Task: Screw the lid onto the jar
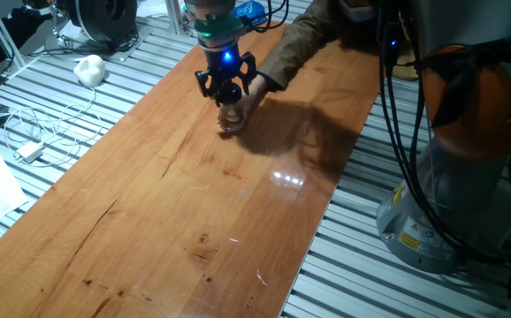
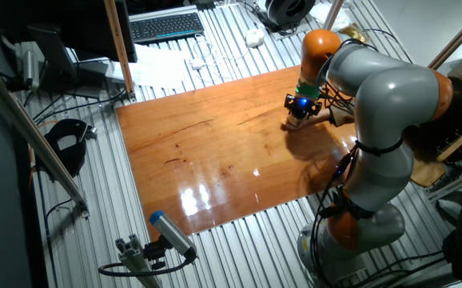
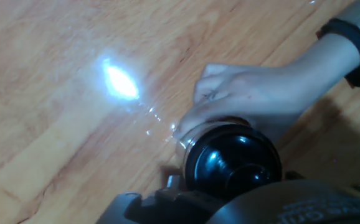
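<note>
The tool (image 1: 227,86) hangs straight down over the far part of the wooden bench (image 1: 176,203), a blue light glowing on its body just above the black fingers. Its fingers come down around the top of the jar (image 1: 230,116), spread open and not pinching the lid, and the hand view shows only the dark underside of the tool at the lower edge. In the hand view the lid (image 3: 233,163) fills the lower middle: a glossy black rounded cap with a knob at its centre, sitting on top of the jar's clear glass, of which only a thin shiny rim shows at the lid's left edge. The jar stands upright on the bench directly beneath the tool, small and transparent. A person's hand (image 3: 255,93) reaches in from the far right side and wraps around the jar, its fingers touching the glass just below the lid; a dark sleeve cuff shows at the wrist. In the other fixed view the tool (image 2: 302,105) is seen near the bench's far right edge, with the grey and orange arm (image 2: 383,96) arching over it. Off the bench, on the ribbed metal surface, lie a white crumpled object (image 1: 89,69) and a white cable with a small box (image 1: 29,152).
</note>
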